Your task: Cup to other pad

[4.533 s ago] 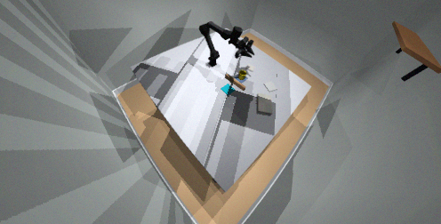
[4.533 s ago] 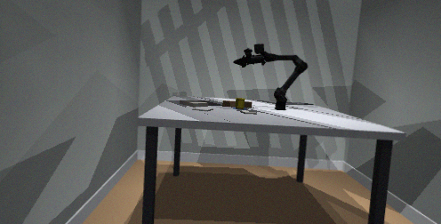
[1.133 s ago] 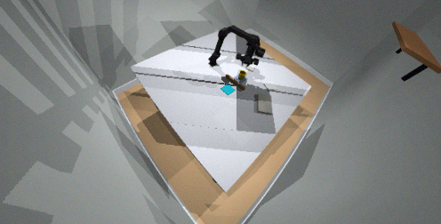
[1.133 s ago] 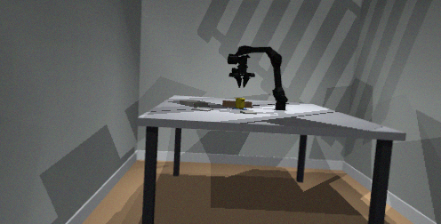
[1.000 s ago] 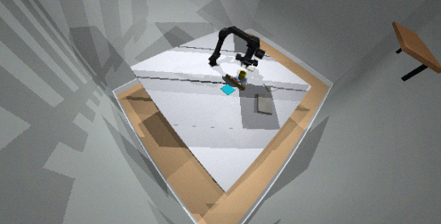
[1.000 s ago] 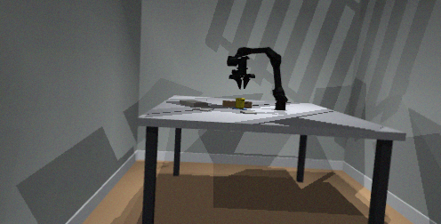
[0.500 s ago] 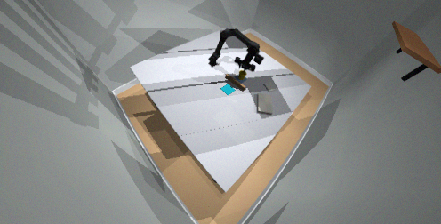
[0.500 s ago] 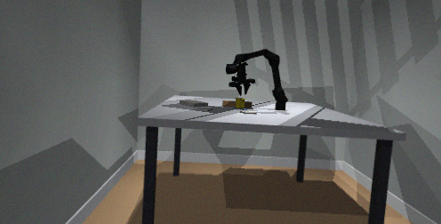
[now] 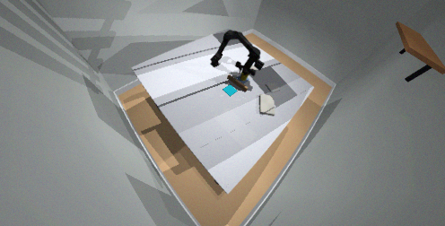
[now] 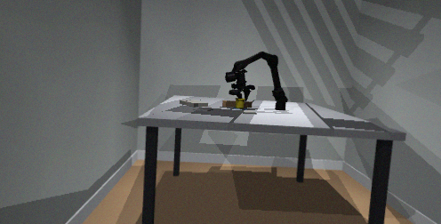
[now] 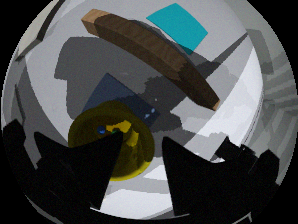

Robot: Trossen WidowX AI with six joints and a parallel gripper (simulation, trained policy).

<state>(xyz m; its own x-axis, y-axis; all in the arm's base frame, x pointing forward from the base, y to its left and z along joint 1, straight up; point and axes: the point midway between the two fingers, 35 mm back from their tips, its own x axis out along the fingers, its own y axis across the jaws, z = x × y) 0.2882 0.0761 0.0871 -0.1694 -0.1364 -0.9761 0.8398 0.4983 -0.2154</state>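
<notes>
The cup stands upright on the blue pad, marbles inside. The fingers are spread partway, low at the cup; one overlaps its rim in the wrist view. Whether they touch it, I cannot tell. A wooden bar lies between cup and cyan pad on the bench.

Wooden bar lies across the table between yellow cup and cyan pad; a straight low path from cup to pad meets it. Open room above the bar. Bar's ends are free, so a way round shows at either one. Pale flat block stands off to one side, apart from bar and pad. Claw is low at the cup, gap between its fingers.
</notes>
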